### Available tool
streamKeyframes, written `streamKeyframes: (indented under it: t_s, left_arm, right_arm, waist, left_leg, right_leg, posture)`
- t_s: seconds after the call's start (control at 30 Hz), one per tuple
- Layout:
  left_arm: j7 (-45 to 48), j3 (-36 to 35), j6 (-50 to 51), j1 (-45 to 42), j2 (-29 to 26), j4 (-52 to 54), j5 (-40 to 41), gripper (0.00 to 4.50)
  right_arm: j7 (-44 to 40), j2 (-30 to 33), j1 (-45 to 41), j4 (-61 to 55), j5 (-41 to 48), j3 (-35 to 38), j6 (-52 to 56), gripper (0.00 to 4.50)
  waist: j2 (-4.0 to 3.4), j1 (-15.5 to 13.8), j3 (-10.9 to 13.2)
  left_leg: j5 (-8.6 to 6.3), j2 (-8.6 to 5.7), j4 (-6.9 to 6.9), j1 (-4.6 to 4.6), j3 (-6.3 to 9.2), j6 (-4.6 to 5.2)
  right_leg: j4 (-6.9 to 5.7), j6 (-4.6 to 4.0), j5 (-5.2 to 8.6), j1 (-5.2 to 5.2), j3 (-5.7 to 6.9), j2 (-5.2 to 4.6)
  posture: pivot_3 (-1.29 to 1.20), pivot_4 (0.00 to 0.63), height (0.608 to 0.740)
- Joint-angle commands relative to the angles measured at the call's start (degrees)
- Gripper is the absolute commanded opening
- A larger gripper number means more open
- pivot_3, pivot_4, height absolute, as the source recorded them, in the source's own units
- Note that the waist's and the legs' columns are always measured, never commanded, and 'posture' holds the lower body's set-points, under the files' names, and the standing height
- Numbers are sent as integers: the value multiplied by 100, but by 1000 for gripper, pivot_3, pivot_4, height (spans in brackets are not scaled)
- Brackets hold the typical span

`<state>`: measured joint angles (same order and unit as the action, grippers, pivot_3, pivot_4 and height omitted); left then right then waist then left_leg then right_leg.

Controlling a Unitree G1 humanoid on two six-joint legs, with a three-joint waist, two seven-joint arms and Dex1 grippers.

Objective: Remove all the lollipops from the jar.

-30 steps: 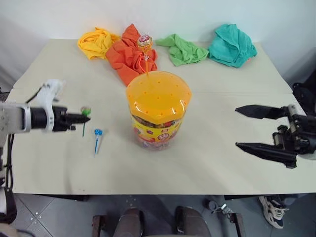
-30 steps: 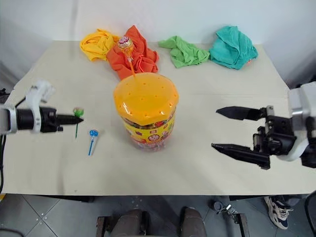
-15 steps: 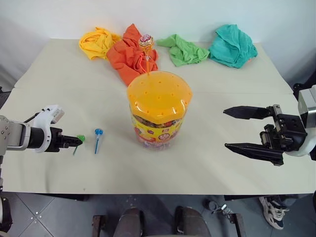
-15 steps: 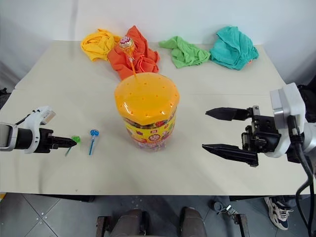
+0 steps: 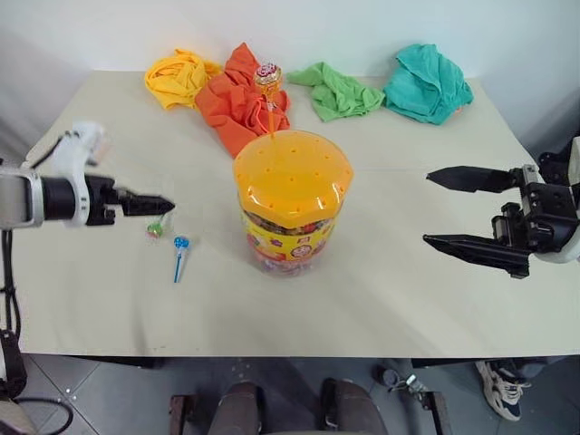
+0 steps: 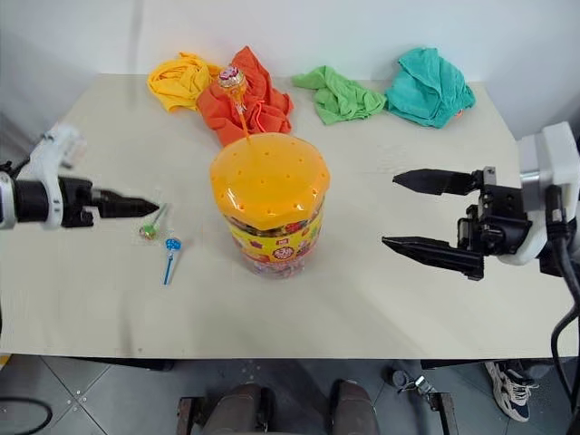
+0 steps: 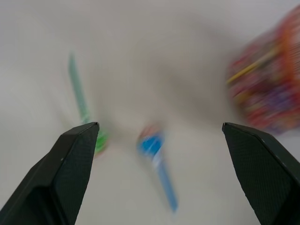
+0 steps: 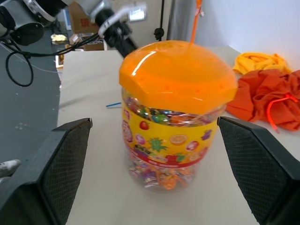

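One lollipop with an orange stick (image 5: 266, 86) stands upright in a hole at the rear of the jar (image 5: 291, 201) lid. The jar sits mid-tabletop (image 5: 399, 299). The green lollipop (image 5: 156, 228) and the blue lollipop (image 5: 179, 254) lie flat on the tabletop to the jar's left, just beside each other.

Left hand (image 5: 161, 206): fingers spread, empty, poised just above the green lollipop. Right hand (image 5: 439, 210): fingers spread wide, empty, level with the jar and well apart from it on its right.

Handling, by judgement: the lollipop is light; the stick is thin and likely flexible; the shiny wrapper may slip. Pinch the stick just below the head and pull straight up, or the light jar may tip.

Four crumpled cloths, yellow (image 5: 178, 76), orange (image 5: 237, 98), green (image 5: 333, 90) and teal (image 5: 426, 82), lie behind the jar. Nothing obstructs an approach from above.
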<state>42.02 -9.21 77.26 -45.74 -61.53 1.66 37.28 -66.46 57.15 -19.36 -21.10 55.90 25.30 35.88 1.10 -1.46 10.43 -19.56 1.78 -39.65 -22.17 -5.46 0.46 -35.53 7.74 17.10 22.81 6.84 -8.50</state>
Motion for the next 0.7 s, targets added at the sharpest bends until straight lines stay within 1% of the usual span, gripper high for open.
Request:
streamKeyframes:
  t_s: [0.03, 0.1, 0.13, 0.2, 0.3, 0.37, 0.43, 0.6, 0.7]
  left_arm:
    - [538, -362, -1554, -23, 222, 193, -58, 4459]
    - [851, -447, -2339, -99, 462, 42, -74, 4459]
    - [1077, -435, -2799, -274, 678, -148, -55, 4459]
    - [1459, -388, -3368, -617, 1073, -527, 42, 4459]
    - [2014, -375, -3966, -958, 1528, -907, 152, 4459]
    - [2400, -339, -4296, -1247, 1878, -1216, 239, 4459]
    - [2629, -310, -4479, -1414, 2062, -1440, 226, 4459]
    - [3387, 280, -4976, -2064, 2606, -2646, -239, 4459]
    - [3449, 505, -5138, -2361, 2786, -3119, -545, 4459]
  right_arm:
    - [-113, 228, -144, 135, -36, 377, -153, 4500]
    - [-153, 300, -174, 168, -39, 444, -157, 4500]
    - [-154, 350, -203, 180, -19, 490, -136, 4500]
    - [-124, 412, -248, 183, -6, 555, -117, 4500]
    - [-24, 408, -306, 130, 9, 640, -148, 4500]
    - [104, 408, -349, 41, 82, 740, -105, 4500]
    - [193, 402, -359, -24, 141, 801, -73, 4500]
    - [442, 391, -210, -319, 225, 1066, -24, 4500]
    - [594, 338, -18, -479, 279, 1284, 41, 4500]
  waist:
    - [0, 2, 0]
    - [0, 0, 0]
    - [0, -5, 0]
    - [1, -23, 0]
    - [1, -14, 0]
    - [1, -11, 0]
    - [1, -7, 0]
    - [1, -10, 0]
    - [2, -17, 1]
  left_leg:
    - [0, 0, 0, 0, 0, 0]
    - [0, 0, -2, 0, -3, 0]
    - [0, 1, -3, -1, -3, 0]
    - [0, 0, -8, -2, -3, 0]
    - [-1, 0, -20, -7, -3, 3]
    - [-2, -1, -21, -7, -4, 4]
    - [-2, 0, -24, -8, -4, 4]
    - [-2, 0, -26, -9, -3, 5]
    - [-6, -1, -32, -13, -2, 11]
  right_leg:
    - [-1, 0, 0, 0, 0, 0]
    - [-1, 0, 0, 0, 0, 0]
    - [0, 0, 0, 0, 2, 1]
    - [-2, 0, 0, 0, 2, 0]
    - [-4, 1, -1, -1, 4, 0]
    - [-5, 2, -1, -1, 4, 0]
    - [-6, 2, -1, -1, 6, 0]
    - [-7, 2, -1, -1, 7, 1]
    - [-6, 5, -3, -2, 7, 0]
  posture:
    - [0, 150, 740]
    - [0, 150, 740]
    - [0, 150, 740]
    - [0, 150, 740]
    - [0, 150, 740]
    - [0, 150, 740]
    - [0, 150, 740]
    - [0, 150, 740]
    - [0, 150, 740]
